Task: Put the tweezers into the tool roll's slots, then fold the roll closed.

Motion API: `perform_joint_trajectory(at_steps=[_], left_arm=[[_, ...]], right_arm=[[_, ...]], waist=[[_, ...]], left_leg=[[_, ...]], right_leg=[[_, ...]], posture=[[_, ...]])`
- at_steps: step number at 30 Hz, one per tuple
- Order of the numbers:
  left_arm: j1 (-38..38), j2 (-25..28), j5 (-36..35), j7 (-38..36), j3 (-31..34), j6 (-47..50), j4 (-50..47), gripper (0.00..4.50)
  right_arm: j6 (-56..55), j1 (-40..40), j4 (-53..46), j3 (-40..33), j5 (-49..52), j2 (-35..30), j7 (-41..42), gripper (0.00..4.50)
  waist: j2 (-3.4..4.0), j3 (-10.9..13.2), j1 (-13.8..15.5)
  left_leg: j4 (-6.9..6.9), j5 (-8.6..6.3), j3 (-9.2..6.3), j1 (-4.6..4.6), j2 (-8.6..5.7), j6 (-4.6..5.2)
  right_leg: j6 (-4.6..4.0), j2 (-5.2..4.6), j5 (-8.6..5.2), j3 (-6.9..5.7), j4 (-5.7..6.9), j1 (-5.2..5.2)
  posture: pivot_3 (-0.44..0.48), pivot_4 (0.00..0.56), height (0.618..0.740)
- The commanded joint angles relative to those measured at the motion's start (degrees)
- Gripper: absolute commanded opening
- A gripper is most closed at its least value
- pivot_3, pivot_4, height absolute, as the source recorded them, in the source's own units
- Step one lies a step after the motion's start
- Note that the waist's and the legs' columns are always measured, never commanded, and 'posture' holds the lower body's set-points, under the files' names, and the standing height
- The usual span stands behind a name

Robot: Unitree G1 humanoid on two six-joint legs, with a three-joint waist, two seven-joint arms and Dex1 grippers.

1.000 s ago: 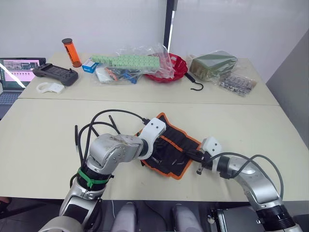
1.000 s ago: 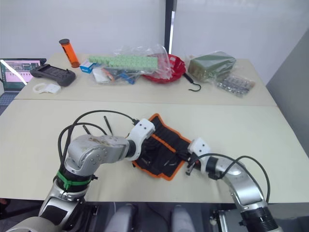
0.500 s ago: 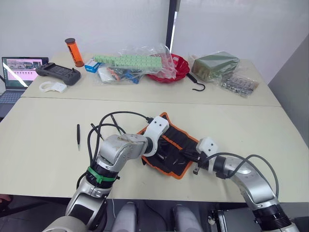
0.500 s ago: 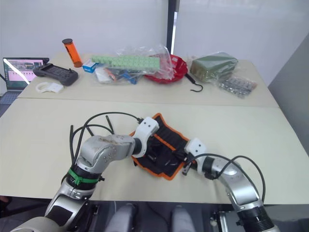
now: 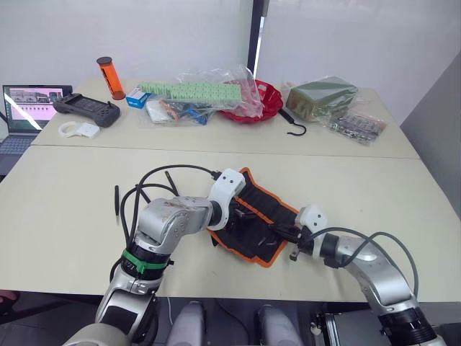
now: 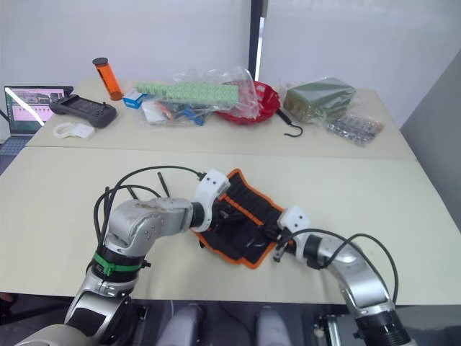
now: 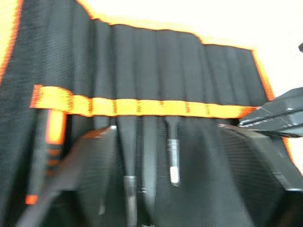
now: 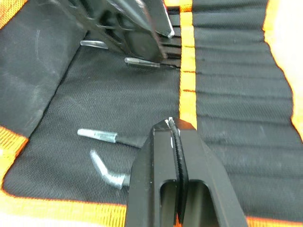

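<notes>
At the table's near edge, right gripper has jaws together, empty, tip resting on the tool roll by its orange band. Left gripper sits with jaws apart over the slots. Roll lies open, long axis diagonal (soft fabric, fold from an orange edge). Farther left, loose tweezers point along the table's depth: light, stiff, slippery, so pinch mid-shaft.

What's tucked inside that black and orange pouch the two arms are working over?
On the open tool roll, slim tweezers poke silver-tipped ends out of narrow slots beneath an orange band. Their lower halves are hidden in fabric, so I can't count them all.
</notes>
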Motion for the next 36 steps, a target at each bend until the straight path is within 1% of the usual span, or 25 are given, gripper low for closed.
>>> perform_joint_trajectory(at_steps=[1, 4, 8, 11, 14, 18, 19, 21, 24, 27, 28, 29, 31, 33, 36], left_arm=[[0.8, 0.8, 0.0, -0.7, 0.0, 1.5, -1.2, 4.42], [1.2, 3.4, -1.2, -3.2, -0.3, 1.9, -3.7, 4.42], [1.7, 7.1, -2.4, -5.7, 2.5, 2.3, -5.9, 4.42], [2.0, 6.8, -7.0, -8.0, 9.8, 5.3, -6.9, 4.42], [3.8, 10.6, -8.7, -10.7, 13.5, 3.2, -10.3, 4.42], [7.7, 15.6, -8.2, -11.7, 19.3, -2.1, -14.0, 4.42], [9.7, 16.3, -7.5, -12.0, 21.4, -5.5, -15.0, 4.42], [14.1, 19.7, -5.8, -14.0, 23.8, -11.6, -16.9, 4.42], [18.8, 22.0, -7.1, -16.1, 28.7, -15.7, -17.2, 4.42], [29.2, 25.1, -0.4, -17.1, 35.2, -27.2, -15.9, 4.42], [32.7, 25.8, 0.6, -18.3, 37.3, -30.4, -16.7, 4.42], [34.9, 25.7, 0.2, -18.8, 39.3, -31.8, -17.5, 4.42], [37.7, 24.1, -0.9, -16.9, 43.8, -32.7, -18.3, 4.42], [41.4, 22.2, -3.3, -16.2, 49.2, -31.6, -18.3, 4.42], [50.2, 19.3, -6.0, -17.5, 58.1, -31.5, -18.4, 4.42]], right_arm=[[0.8, 0.6, -2.1, -3.2, 1.9, -1.1, 0.5, 0.00], [1.0, 0.7, -2.1, -4.0, 2.1, -0.9, 0.4, 0.00], [1.3, 0.6, -1.2, -4.1, 1.8, -0.6, 0.0, 0.00], [0.6, -0.1, 1.1, -3.0, 0.7, -0.8, 0.5, 0.00], [-0.4, -0.7, 3.2, -2.0, 0.1, -0.2, 0.7, 0.00], [-2.0, -1.7, 6.2, -0.8, -0.8, 0.9, 1.6, 0.00], [-2.5, -1.9, 7.1, -0.6, -1.1, 1.0, 1.9, 0.00], [-3.6, -2.0, 8.6, -0.5, -1.5, 1.2, 2.5, 0.00], [-6.1, -2.6, 11.5, -1.0, -1.2, 2.3, 3.1, 0.00], [-9.7, -4.1, 16.2, -0.5, -2.3, 2.2, 5.1, 0.00], [-10.5, -4.6, 17.3, -0.3, -2.4, 2.3, 5.8, 0.00], [-11.1, -5.0, 18.0, -0.3, -2.4, 2.4, 6.1, 0.00], [-12.0, -5.8, 19.4, -0.2, -2.5, 2.5, 6.8, 0.00], [-12.8, -6.6, 20.8, 0.1, -2.7, 2.7, 7.5, 0.00], [-13.4, -7.3, 21.8, 0.4, -2.8, 2.7, 8.3, 0.00]], waist=[[0.01, 0.0, 0.0], [0.02, 0.0, -0.3], [0.05, 0.0, -0.4], [0.07, 0.0, -0.3], [0.07, 0.0, -0.4], [0.07, 0.0, -0.7], [0.07, 0.0, -0.8], [0.07, 0.0, -1.2], [0.07, 0.0, -1.3], [0.08, 0.0, -1.5], [0.08, 0.0, -1.7], [0.07, 0.0, -1.7], [0.06, 0.0, -1.2], [0.02, 0.0, -0.8], [-0.02, 0.0, -0.9]], left_leg=[[0.00, 0.00, 0.00, 0.01, 0.00, 0.00], [-0.02, 0.00, 0.00, 0.00, 0.00, 0.00], [-0.13, 0.00, 0.01, -0.02, 0.01, 0.00], [-0.12, 0.00, 0.01, -0.04, 0.01, 0.00], [-0.11, 0.00, 0.01, -0.03, 0.01, 0.00], [-0.14, 0.00, 0.01, 0.01, 0.05, 0.00], [-0.13, 0.00, 0.01, 0.00, 0.07, 0.00], [-0.14, 0.00, 0.05, 0.04, 0.08, 0.00], [-0.19, 0.00, 0.06, 0.07, 0.12, 0.00], [-0.19, 0.00, 0.09, 0.12, 0.11, 0.00], [-0.24, -0.01, 0.16, 0.18, 0.12, -0.01], [-0.29, -0.01, 0.21, 0.20, 0.16, -0.01], [-0.36, -0.01, 0.24, 0.23, 0.18, -0.01], [-0.28, -0.01, 0.20, 0.22, 0.20, -0.01], [-0.29, -0.01, 0.33, 0.30, 0.27, -0.02]], right_leg=[[0.00, 0.01, 0.00, 0.00, 0.01, 0.00], [0.00, 0.02, 0.00, 0.00, 0.01, -0.04], [0.01, 0.02, -0.01, 0.02, 0.00, -0.10], [0.01, 0.00, -0.01, 0.02, 0.00, -0.10], [0.01, 0.01, -0.01, 0.02, 0.00, -0.10], [-0.01, 0.03, 0.00, 0.02, 0.00, -0.10], [-0.02, 0.05, 0.00, 0.02, 0.00, -0.10], [-0.04, 0.04, 0.01, 0.05, 0.00, -0.09], [-0.06, 0.06, 0.02, 0.06, 0.00, -0.09], [-0.08, 0.03, 0.03, 0.07, -0.04, -0.04], [-0.09, 0.03, 0.03, 0.13, -0.04, -0.03], [-0.11, 0.04, 0.02, 0.15, -0.04, -0.06], [-0.16, 0.03, 0.00, 0.15, -0.04, -0.06], [-0.17, 0.03, 0.00, 0.12, -0.05, -0.02], [-0.21, 0.01, 0.00, 0.13, -0.09, 0.02]], posture=[[0.000, 0.150, 0.740], [0.000, 0.150, 0.740], [0.000, 0.150, 0.740], [0.000, 0.150, 0.740], [0.000, 0.150, 0.740], [0.000, 0.150, 0.740], [0.000, 0.150, 0.740], [0.000, 0.150, 0.740], [0.000, 0.150, 0.740], [0.000, 0.150, 0.740], [0.000, 0.150, 0.740], [0.000, 0.150, 0.740], [0.000, 0.150, 0.740], [0.000, 0.150, 0.740], [0.000, 0.150, 0.740]])
